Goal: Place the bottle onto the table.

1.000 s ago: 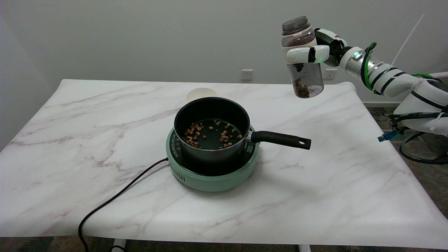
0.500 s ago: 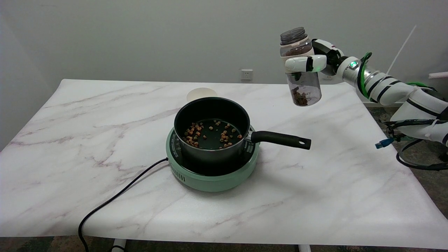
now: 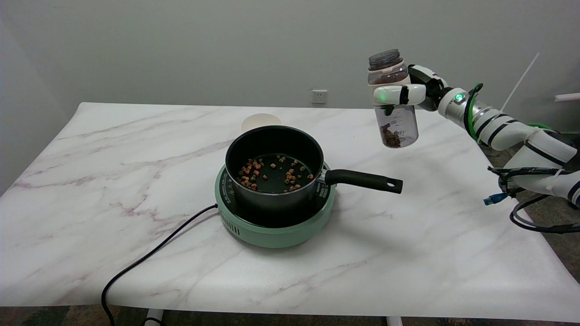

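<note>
Bottle held upright in the air, upper right of the head view, not yet on the table.

Right hand (image 3: 408, 93) wraps its fingers round the bottle (image 3: 393, 102) just under the neck, likely so the bottom stays free to meet the table (image 3: 453, 217). It hangs right of the pot (image 3: 272, 170), whose handle (image 3: 362, 179) points toward it.

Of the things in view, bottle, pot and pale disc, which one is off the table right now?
The bottle: the right hand holds it upright in the air. The pot sits on the green cooker, and the pale disc behind it lies on the table.
</note>
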Motion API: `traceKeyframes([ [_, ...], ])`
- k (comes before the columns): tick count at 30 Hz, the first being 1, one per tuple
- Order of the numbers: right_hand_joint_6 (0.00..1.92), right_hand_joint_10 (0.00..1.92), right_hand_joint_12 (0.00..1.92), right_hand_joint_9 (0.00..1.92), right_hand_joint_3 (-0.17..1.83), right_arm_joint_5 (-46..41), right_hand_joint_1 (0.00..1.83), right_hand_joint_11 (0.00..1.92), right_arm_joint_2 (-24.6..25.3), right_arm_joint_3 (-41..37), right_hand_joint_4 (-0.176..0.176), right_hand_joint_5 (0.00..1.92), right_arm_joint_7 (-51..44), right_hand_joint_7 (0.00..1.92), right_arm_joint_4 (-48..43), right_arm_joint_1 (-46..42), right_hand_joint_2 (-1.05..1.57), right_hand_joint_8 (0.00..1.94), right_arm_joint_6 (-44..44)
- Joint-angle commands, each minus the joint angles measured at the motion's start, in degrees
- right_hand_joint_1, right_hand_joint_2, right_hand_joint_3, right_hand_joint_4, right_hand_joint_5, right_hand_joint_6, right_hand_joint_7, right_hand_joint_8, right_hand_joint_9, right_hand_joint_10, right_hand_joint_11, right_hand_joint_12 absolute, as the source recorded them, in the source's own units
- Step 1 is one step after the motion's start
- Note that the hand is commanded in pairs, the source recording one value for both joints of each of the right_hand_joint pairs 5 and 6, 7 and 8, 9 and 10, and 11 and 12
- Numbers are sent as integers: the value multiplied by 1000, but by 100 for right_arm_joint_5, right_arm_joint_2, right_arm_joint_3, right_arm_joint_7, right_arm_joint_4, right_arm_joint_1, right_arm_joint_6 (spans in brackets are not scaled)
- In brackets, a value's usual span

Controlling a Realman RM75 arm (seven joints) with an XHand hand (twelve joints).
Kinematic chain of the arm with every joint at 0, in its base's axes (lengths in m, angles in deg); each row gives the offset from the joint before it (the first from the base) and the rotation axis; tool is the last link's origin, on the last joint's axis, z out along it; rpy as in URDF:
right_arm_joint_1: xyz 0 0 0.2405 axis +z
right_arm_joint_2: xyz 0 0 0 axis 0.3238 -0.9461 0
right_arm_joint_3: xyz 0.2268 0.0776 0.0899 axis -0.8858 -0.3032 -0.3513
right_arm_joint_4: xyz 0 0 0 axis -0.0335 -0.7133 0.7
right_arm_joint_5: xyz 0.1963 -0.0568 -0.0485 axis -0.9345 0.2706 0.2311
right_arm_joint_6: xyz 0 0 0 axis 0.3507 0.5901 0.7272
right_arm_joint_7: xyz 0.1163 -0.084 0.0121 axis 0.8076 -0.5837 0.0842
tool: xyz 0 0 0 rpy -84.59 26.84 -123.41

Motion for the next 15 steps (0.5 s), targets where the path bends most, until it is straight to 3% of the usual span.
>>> traceKeyframes([
  [1, 1707, 1532, 1234, 1532, 702, -52, 1228, 1234, 534, -631, 0, 1707, -321, 1548, 626, -596, 1067, 1548, -343],
  [9, 1695, 1525, 1228, 1525, 713, -5, 1239, 1228, 574, -832, 0, 1695, -329, 1539, 723, -734, 1035, 1539, -345],
  [15, 1678, 1533, 1248, 1533, 681, -3, 1238, 1248, 794, -1056, 0, 1678, -839, 1544, 794, -751, 1049, 1544, -250],
])
